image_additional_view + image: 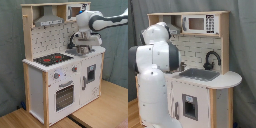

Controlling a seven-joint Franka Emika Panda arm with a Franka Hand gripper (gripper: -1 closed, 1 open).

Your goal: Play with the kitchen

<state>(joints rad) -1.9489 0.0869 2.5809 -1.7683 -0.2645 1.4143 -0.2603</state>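
Note:
The toy kitchen (60,85) of pale wood and white panels shows in both exterior views. In the second exterior view, the hood (49,20) hangs above the red-ringed hob (52,59), and the windowed oven door (65,95) sits below it. My gripper (81,49) hangs low over the sink area, right of the hob. The first exterior view shows the microwave (198,23), black faucet (211,59) and grey sink (199,75). My white arm (155,60) covers the kitchen's left part and hides the gripper there.
A rounded counter end (228,80) juts out at the first exterior view's right. A grey curtain (242,45) hangs behind the kitchen. A wooden tabletop lies in front of it. A small dark-windowed door (90,73) sits under the sink.

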